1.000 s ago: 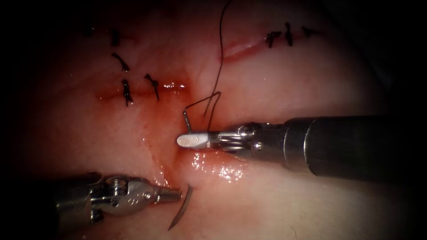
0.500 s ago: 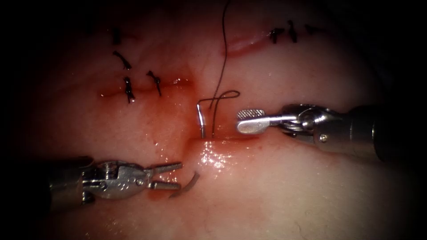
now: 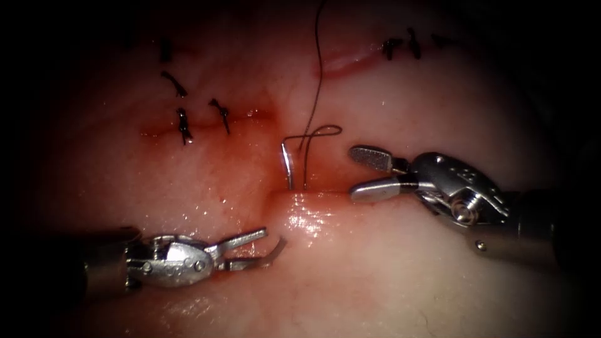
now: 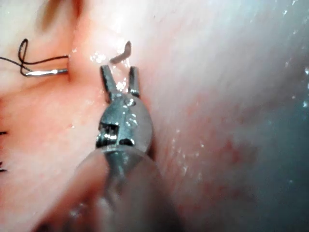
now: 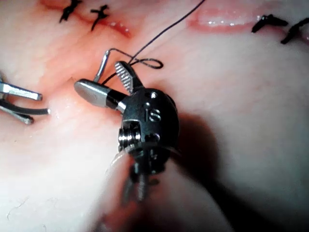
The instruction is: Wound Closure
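Both tools gape empty: the left tool [image 3: 253, 249] has edged up to the needle [image 3: 288, 166] tip emerging from glistening tissue [image 3: 388, 275]; the right tool [image 3: 366, 172] has spread wider. Thread [image 3: 316, 94] trails upward.

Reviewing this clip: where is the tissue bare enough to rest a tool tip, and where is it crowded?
Bare: tissue below the open right tool. Crowded: the cut, where the needle, in the tissue, and thread sit; its point meets the open left tool; stitches upper left.
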Robot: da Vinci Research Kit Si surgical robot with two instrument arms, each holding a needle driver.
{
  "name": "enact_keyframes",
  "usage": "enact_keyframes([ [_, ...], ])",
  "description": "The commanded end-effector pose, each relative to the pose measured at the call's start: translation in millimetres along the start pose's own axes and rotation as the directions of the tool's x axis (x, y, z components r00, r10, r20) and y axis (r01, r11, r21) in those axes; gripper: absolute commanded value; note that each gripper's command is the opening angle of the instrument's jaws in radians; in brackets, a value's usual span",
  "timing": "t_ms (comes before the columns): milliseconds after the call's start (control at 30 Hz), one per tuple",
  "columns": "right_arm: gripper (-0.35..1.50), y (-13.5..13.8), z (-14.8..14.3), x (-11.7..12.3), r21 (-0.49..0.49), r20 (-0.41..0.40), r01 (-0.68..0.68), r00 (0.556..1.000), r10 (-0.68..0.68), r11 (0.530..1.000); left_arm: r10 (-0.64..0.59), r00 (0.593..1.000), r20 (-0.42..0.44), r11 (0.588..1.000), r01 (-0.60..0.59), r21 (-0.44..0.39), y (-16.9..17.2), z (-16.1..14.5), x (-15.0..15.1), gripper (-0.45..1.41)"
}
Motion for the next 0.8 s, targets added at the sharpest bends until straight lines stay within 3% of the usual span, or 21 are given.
enact_keyframes([
  [33, 0.99, -0.1, 0.8, 0.0, 0.005, 0.0, 0.0, 1.0, 0.0, 1.0, -0.002, 1.0, -0.006, 1.0, 0.002, 0.0, 0.0, 0.8, 0.4, 0.44],
  [167, 1.16, -0.4, 0.8, -0.1, 0.007, -0.001, 0.018, 1.0, -0.018, 1.0, 0.004, 1.0, -0.006, 1.0, -0.004, 0.002, 0.9, 2.0, 1.4, 0.42],
  [467, 1.09, -1.6, 1.1, -0.6, 0.012, 0.01, 0.02, 1.0, -0.02, 1.0, -0.131, 0.991, 0.034, 0.989, 0.128, 0.068, 0.1, 2.7, 0.9, 0.42],
  [533, 1.09, -2.2, 1.2, -0.8, 0.015, 0.01, 0.02, 1.0, -0.02, 1.0, -0.2, 0.979, 0.027, 0.977, 0.198, 0.075, 0.0, 2.8, 0.9, -0.27],
  [567, 1.03, -2.4, 1.2, -0.9, 0.015, 0.01, 0.026, 1.0, -0.026, 1.0, -0.229, 0.973, 0.012, 0.972, 0.227, 0.059, 0.1, 2.7, 0.9, -0.45],
  [633, 0.86, -2.8, 1.2, -0.9, 0.019, 0.011, 0.019, 1.0, -0.019, 1.0, -0.279, 0.96, -0.025, 0.96, 0.279, 0.004, 0.2, 2.6, 1.1, -0.45],
  [800, 0.76, -3.8, 1.3, -0.7, 0.023, 0.015, 0.007, 1.0, -0.008, 1.0, -0.435, 0.895, -0.099, 0.897, 0.421, -0.136, 0.3, 2.4, 2.7, -0.45],
])
